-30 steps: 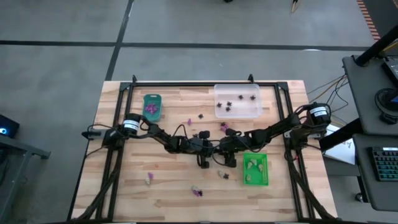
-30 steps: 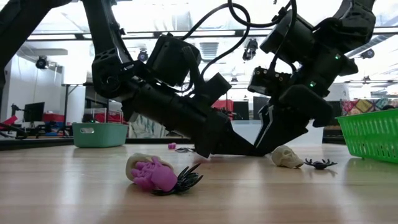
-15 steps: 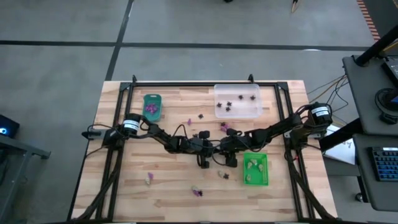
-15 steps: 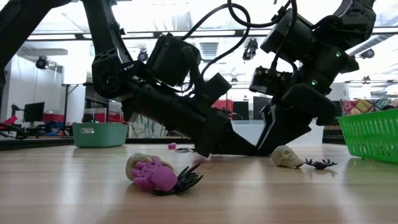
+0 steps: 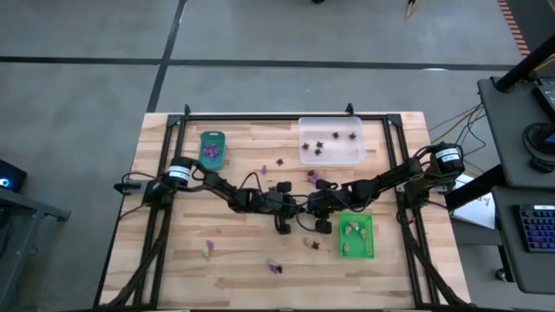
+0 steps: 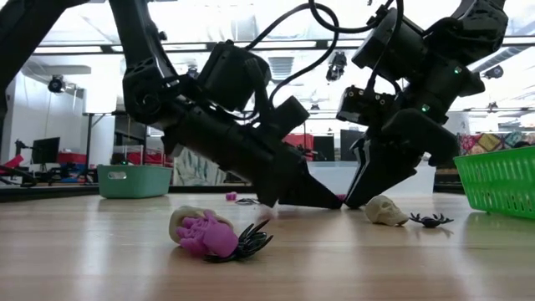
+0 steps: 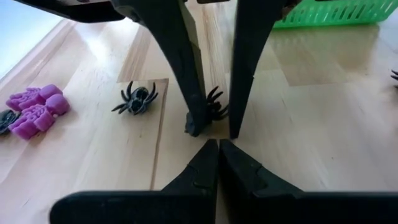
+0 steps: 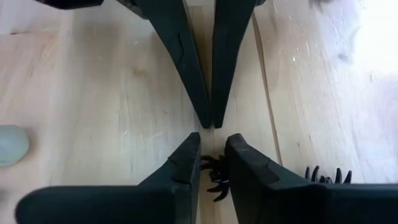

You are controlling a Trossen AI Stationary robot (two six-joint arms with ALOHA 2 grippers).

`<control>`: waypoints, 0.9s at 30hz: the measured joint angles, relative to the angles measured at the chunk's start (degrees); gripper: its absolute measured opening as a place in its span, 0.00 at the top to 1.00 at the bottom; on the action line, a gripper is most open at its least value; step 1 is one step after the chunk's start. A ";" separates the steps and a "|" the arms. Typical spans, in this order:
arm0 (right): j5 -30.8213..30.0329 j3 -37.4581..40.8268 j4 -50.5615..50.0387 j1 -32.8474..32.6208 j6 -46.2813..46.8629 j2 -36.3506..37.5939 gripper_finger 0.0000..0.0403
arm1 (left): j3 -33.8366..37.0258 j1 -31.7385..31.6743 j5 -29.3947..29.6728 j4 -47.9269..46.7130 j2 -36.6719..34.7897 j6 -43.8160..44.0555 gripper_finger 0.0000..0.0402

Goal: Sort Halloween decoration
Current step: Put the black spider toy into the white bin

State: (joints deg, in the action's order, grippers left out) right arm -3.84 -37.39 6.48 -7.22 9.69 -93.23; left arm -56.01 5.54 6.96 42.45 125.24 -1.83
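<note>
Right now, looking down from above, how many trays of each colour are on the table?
Teal tray: 1
Clear tray: 1
Green tray: 1
Total: 3 trays

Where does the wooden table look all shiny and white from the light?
Right wrist view: glare whitens the pale wooden table beyond the right gripper, part open around a small black plastic spider. Low view: bright ceiling lights backlight the scene.

Pale planked wood table [image 5: 173, 260], matt; glossy black plastic spider [image 7: 135, 99]; smooth matt-black fingers [image 8: 180, 168].
</note>
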 joint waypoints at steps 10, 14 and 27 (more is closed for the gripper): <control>-0.07 -0.49 -0.02 0.02 -0.06 1.75 0.89 | 0.66 0.09 0.04 -13.43 -9.69 -0.65 1.00; -0.06 -1.64 -0.48 0.12 -0.92 4.31 0.90 | 3.12 0.09 0.04 -19.30 -17.15 -2.11 1.00; -0.67 -5.91 -16.82 2.83 8.41 12.43 0.91 | 22.18 0.07 6.16 -18.85 -41.60 2.41 1.00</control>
State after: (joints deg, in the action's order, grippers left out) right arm -4.51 -43.29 -10.34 -4.39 18.11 -80.80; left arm -33.84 5.61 13.12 23.61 83.65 0.58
